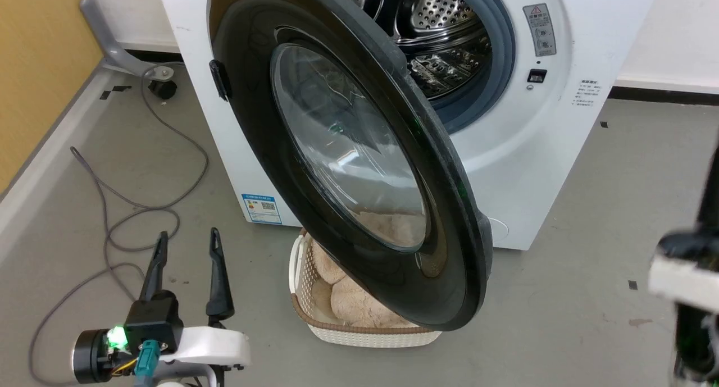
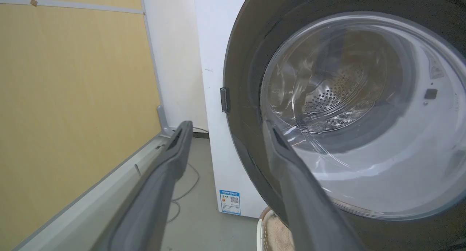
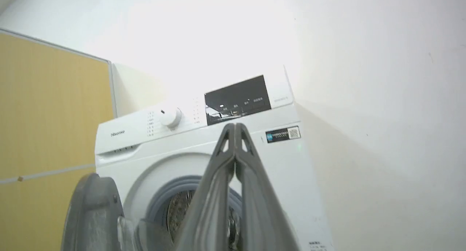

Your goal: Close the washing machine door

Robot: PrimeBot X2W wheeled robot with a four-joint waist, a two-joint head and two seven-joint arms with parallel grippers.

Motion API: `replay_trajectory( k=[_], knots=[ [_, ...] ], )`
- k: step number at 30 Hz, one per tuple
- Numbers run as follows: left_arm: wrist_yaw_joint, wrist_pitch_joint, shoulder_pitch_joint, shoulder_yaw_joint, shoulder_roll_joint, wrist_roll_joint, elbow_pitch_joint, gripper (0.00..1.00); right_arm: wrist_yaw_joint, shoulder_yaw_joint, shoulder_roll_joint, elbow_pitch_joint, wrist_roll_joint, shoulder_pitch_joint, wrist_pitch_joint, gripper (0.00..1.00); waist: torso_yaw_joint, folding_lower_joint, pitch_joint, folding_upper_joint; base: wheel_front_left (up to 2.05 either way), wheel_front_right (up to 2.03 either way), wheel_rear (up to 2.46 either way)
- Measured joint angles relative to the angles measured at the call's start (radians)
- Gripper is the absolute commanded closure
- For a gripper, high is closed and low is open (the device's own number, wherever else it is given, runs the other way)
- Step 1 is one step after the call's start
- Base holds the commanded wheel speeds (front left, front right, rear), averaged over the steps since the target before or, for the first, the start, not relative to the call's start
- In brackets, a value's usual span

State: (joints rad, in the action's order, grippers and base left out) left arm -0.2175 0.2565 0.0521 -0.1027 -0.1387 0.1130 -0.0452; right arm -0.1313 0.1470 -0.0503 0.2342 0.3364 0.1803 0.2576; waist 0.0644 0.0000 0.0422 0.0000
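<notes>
Spread wide, my left pincer (image 1: 189,233) faces the outer glass of the washing machine door (image 1: 253,123), swung out from the washing machine (image 1: 522,151); my right pincer (image 3: 235,127), pinched shut on nothing, looks farther off.

Glossy black ring, clear glass on the washing machine door (image 1: 348,151); the washing machine (image 1: 528,140) smooth white; drum (image 1: 444,16) shiny steel.

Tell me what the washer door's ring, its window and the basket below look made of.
Washing machine door: ring glossy black, likely plastic, judging by its mirror sheen. Window: clear, probably glass; see-through, with sharp reflections. Basket: white lattice walls, matte, likely moulded plastic, brown rim band.
</notes>
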Motion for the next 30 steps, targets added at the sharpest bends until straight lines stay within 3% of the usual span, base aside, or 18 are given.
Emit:
replay_trajectory(
  k=[4,8,11,14,18,22,30],
  knots=[
    [0.018,0.0,0.0,0.009,0.016,-0.009,0.003,0.0,0.0,-0.045,0.0,0.12,0.133,0.103,0.0,1.0,0.001,0.0,0.003,0.0,0.0,0.0,0.0],
    [0.036,0.0,0.0,0.022,0.031,-0.014,0.009,0.0,0.0,-0.159,-0.001,0.214,0.255,0.162,0.001,1.0,0.006,0.0,0.006,0.0,0.0,0.0,0.0],
    [0.046,0.0,0.0,0.035,0.038,-0.015,0.016,0.0,0.0,-0.269,-0.005,0.25,0.282,0.169,0.001,1.0,0.01,0.0,0.01,0.0,0.0,0.0,0.0],
    [0.053,0.0,0.0,0.05,0.047,-0.021,0.023,0.0,0.0,-0.401,-0.049,0.259,0.29,0.171,0.001,1.0,0.011,0.0,0.014,0.0,0.0,0.0,0.0],
    [0.06,0.0,0.0,0.062,0.057,-0.029,0.028,0.0,0.0,-0.588,-0.158,0.233,0.258,0.171,0.001,1.0,0.011,0.0,0.017,0.0,0.0,0.0,0.0],
    [0.063,0.0,0.0,0.076,0.062,-0.041,0.032,0.0,0.0,-0.717,-0.226,0.165,0.204,0.164,0.001,1.0,0.011,0.0,0.021,0.0,0.0,0.0,0.0],
    [0.063,0.0,0.0,0.086,0.07,-0.05,0.042,0.0,0.0,-0.835,-0.266,-0.019,0.157,0.066,0.0,1.0,0.005,0.0,0.035,0.0,0.0,0.0,0.0]
  ],
)
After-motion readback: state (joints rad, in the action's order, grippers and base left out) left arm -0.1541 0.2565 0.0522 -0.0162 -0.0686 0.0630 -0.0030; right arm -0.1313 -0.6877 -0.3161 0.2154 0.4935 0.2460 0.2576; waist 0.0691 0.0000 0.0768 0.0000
